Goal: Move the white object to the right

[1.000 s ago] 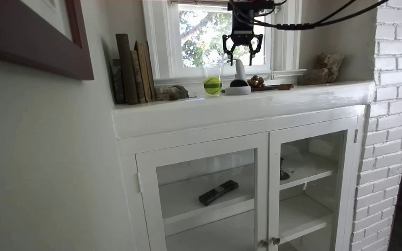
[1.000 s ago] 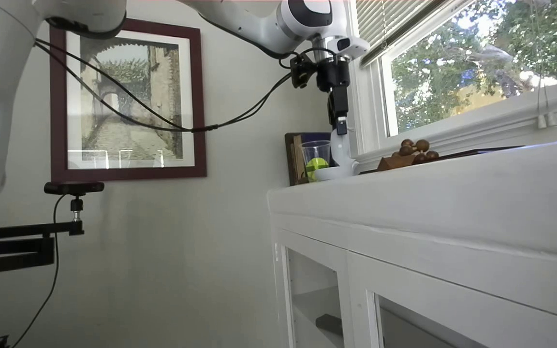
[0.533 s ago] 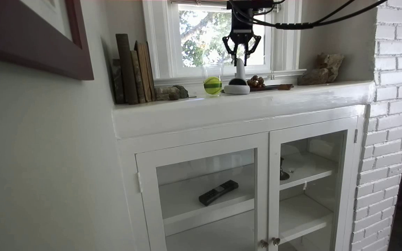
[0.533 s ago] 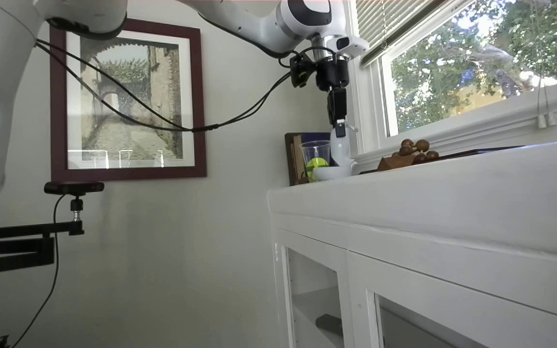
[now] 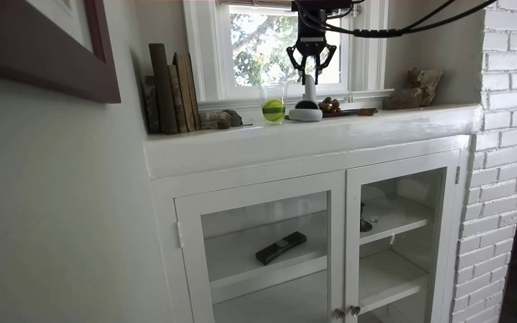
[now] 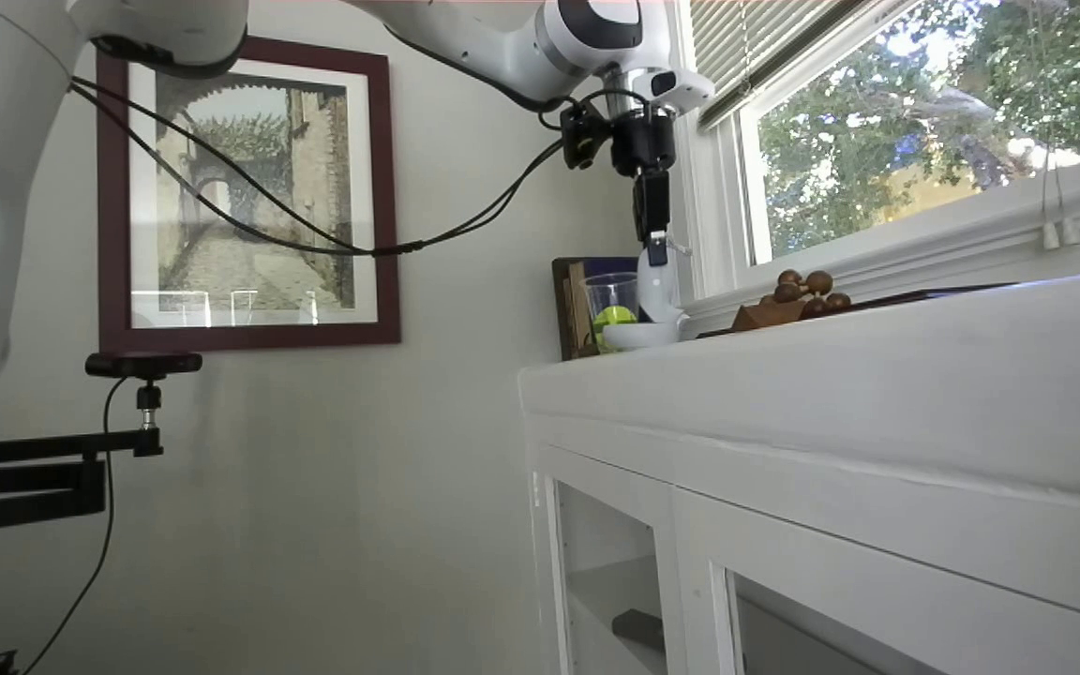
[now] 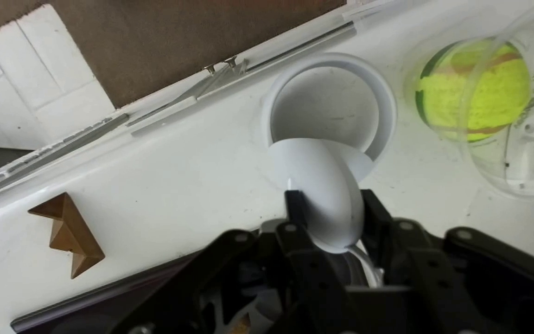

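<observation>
1. One white controller (image 7: 320,167), close to the front edge of the surface (image 7: 193,199) and about midway between its two ends; its ring sits low and its handle points up.
2. One claw (image 5: 310,80), grasping that handle, one finger pressed to each side.
3. At least four books (image 5: 177,101), standing at the end edge by the plain wall (image 5: 83,188).
4. One clear cup (image 6: 612,289) with one tennis ball (image 7: 485,88) inside, near the controller but apart from it, on the book side.
5. One cluster of brown balls (image 5: 329,106), beside the controller toward the back edge, too bunched to count, and one pointed wooden piece (image 7: 72,236) farther toward the brick wall (image 5: 501,179).
6. One long dark flat piece (image 7: 109,301), lying toward the back edge.
7. Two rocks (image 5: 424,87), near the back corner at the brick end.
8. The surface is glossy white and tops one cabinet (image 5: 285,170) with two glass doors (image 5: 263,193) and two knobs (image 5: 354,310); one remote (image 5: 281,247) lies on a shelf (image 5: 236,256) inside.
9. In the room, one window (image 6: 934,131) rises over the back edge, and one framed picture (image 6: 249,197) hangs on the plain wall.
</observation>
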Controlling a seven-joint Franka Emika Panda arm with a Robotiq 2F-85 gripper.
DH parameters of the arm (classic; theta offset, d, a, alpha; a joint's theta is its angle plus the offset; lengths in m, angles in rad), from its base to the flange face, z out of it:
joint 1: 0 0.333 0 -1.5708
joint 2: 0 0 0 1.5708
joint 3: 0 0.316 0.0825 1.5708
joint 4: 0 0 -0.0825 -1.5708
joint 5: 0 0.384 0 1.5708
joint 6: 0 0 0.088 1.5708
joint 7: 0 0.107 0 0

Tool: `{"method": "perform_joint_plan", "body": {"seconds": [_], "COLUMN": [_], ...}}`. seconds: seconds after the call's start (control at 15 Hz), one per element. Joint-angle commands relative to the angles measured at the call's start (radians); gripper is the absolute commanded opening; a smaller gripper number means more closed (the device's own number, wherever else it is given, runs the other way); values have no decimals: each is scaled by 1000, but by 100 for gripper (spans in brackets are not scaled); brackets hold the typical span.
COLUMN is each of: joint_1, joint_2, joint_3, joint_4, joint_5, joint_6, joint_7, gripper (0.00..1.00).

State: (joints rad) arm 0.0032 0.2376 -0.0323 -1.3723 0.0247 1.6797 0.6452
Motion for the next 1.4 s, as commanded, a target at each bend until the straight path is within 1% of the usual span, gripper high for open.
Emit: {"method": "perform_joint_plan", "body": {"seconds": [0.0,0.2,0.6,1.0,1.2,1.33], "joint_1": [9,6,-14,-68,-104,-127], "joint_2": [11,5,-29,-83,-97,-101], "joint_3": [-15,-24,-52,-126,-168,-195], "joint_4": [50,69,125,166,183,180], "joint_5": [-19,-27,-35,-76,-83,-84], "joint_6": [-52,-85,-232,-348,-369,-357], "joint_7": [26,23,-1,-20,-35,-41], "gripper": [8,8,8,8,8,8]}}
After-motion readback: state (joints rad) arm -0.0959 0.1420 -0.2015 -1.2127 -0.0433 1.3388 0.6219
